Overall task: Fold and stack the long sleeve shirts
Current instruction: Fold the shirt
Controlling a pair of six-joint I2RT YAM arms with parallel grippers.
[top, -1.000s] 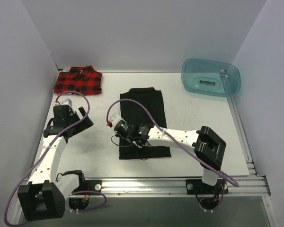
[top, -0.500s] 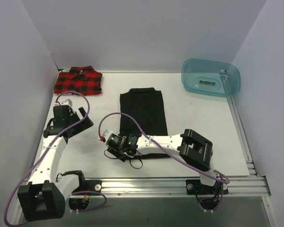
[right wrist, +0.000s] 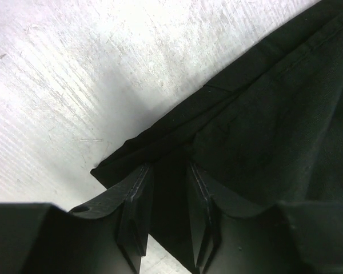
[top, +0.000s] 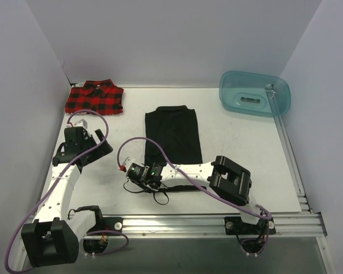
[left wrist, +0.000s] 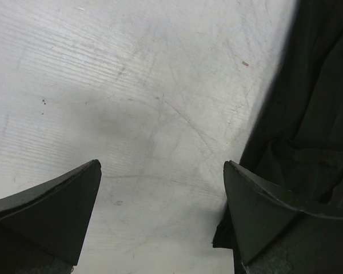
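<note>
My right arm [top: 230, 180] is folded low. Its elbow sits just ahead of the base, and the forearm reaches across to my left, nearly flat over the worktop [top: 240, 148]. The right pincer [right wrist: 168, 220] is at the near left corner of the black shirt [top: 172, 134]. Its fingers [right wrist: 136, 208] stand a narrow gap apart with the hem of the cloth running between them. I cannot tell from the wrist view whether they are biting the fabric or only straddling it. From that pincer the black shirt stretches away toward the far side, lying flat as a long folded strip with its collar at the far end.

My left arm [top: 60, 182] rises from its base and leans forward, with the wrist angled down. The left pincer [left wrist: 162, 165] is spread wide with nothing between its fingers and only bare worktop below. The edge of the black shirt lies just to its right, passing behind the right-hand finger in the wrist view.

The plaid shirt [top: 95, 98] lies folded well beyond the left pincer, at the far left corner. A teal tub [top: 254, 94] sits far off to the right of both pincers, at the far right corner.
</note>
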